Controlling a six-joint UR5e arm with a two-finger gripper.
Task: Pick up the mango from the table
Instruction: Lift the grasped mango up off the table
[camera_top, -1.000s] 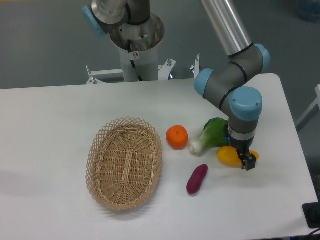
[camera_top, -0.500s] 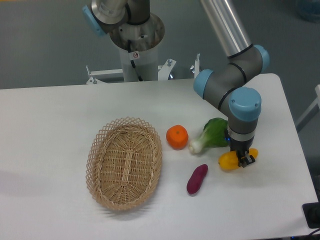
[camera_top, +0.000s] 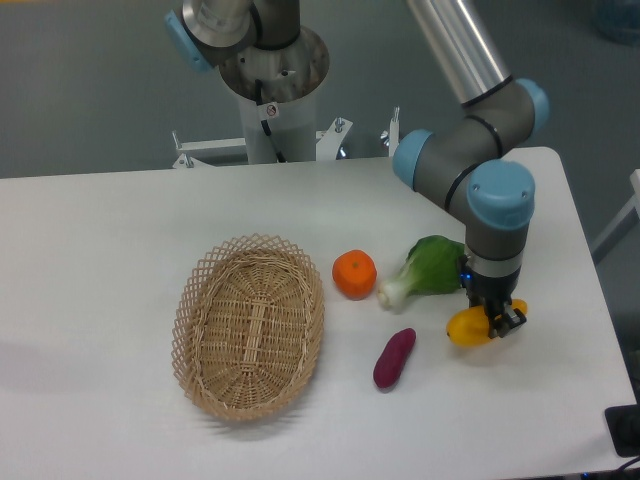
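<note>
Arm: the silver upper link is descending from the top edge at about 12 o'clock toward the right half of the table (camera_top: 120, 230), bending through grey joints with blue caps, and the wrist is pointing straight down over the right side of the tabletop. Gripper (camera_top: 497, 322): dark, hanging below the lowest blue-capped joint, its fingers closing on the mango (camera_top: 465, 327), one finger showing black across the fruit's right half. Mango: yellow-orange, lying roughly level with its broad end sticking out toward 9 o'clock from the gripper and a small tip showing at 3 o'clock; whether it is resting on the table or lifted just clear of it cannot be told, though a faint shadow is lying under it. Leafy green vegetable (camera_top: 428, 268): white stalk end pointing toward 8 o'clock, sitting just beside the gripper at its 10 o'clock, near the mango. Tangerine (camera_top: 354, 274): round, orange, sitting close to the stalk end at its 9 o'clock. Purple sweet potato (camera_top: 394, 358): lying at 8 o'clock from the mango, apart from it, tilted. Wicker basket (camera_top: 205, 300): oval, open, occupying the middle-left of the table, at 9 o'clock from the sweet potato.
</note>
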